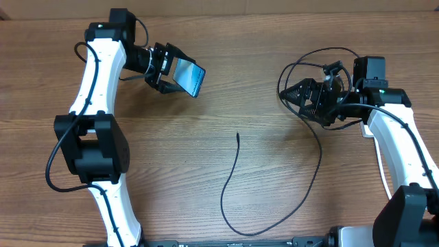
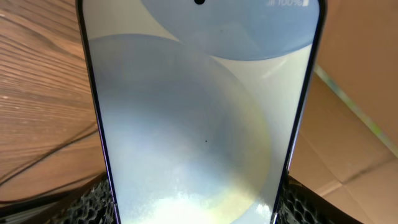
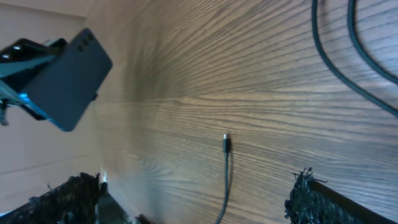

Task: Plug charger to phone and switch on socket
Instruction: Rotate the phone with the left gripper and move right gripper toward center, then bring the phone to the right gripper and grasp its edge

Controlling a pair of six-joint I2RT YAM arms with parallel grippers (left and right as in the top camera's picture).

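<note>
Wood table: I had L gripper clamped on phone, R gripper open/empty, charger not plugged, socket unswitched.

Black charger lies looped on wooden table.
</note>
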